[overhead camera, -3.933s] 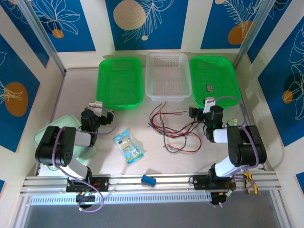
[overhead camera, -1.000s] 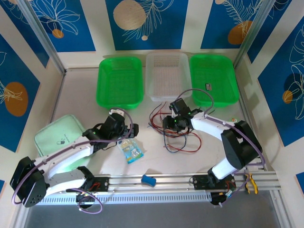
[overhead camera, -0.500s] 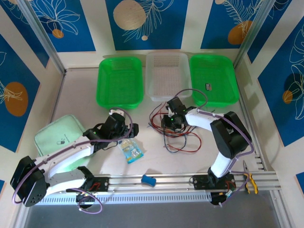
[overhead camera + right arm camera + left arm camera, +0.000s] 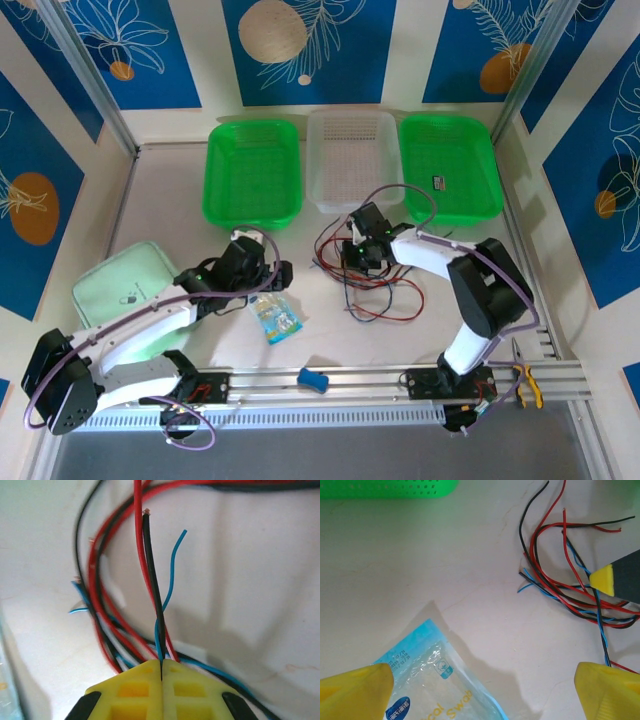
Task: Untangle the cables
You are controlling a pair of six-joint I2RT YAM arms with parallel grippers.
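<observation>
- Cables (image 4: 372, 290) lie in a loose red, black and blue tangle on the tabletop (image 4: 170, 200), just in front of the clear basket (image 4: 352, 160) and between the two arms.
- Right gripper (image 4: 161, 666) is down at the left part of the tangle, its jaws pressed together on a black strand. A blue strand runs into the same seam, and I cannot tell whether it is caught too.
- From those jaws the black strand runs straight ahead to a bare, free end, with red strands alongside it.
- Left gripper (image 4: 283, 272) hovers with its jaws spread wide and holding nothing, over the far corner of a swab packet (image 4: 272, 312).
- From the left jaws the tangle lies ahead and to the right, near but apart. Several loose ends sit on the side nearest them, and the bundle's long axis runs from there toward the right arm's side.
- The right arm has the grip, so freeing the black strand likely depends on drawing it along its own length, out of the crossing red ones. The left arm looks near enough to pin the rest.
</observation>
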